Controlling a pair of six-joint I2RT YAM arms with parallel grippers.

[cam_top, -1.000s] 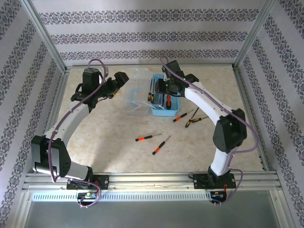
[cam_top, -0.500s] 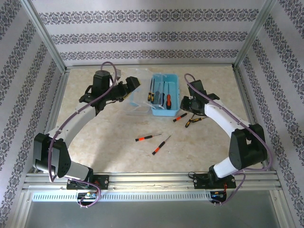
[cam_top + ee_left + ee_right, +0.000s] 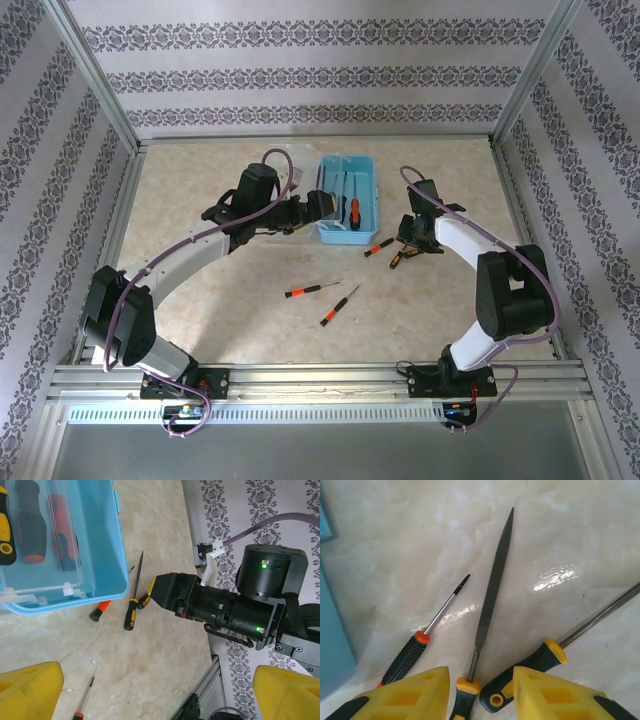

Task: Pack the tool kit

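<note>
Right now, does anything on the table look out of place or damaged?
Nothing looks damaged or spilled. Five tools lie loose outside the blue box: two orange-handled screwdrivers mid-table, and a file and two black-handled screwdrivers fanned out beside the box, under the right gripper, whose open fingers straddle the file's handle.

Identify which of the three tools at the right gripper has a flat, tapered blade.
The middle one, the file; the orange-collared screwdriver and long-shafted tool beside it have thin round shafts.
</note>
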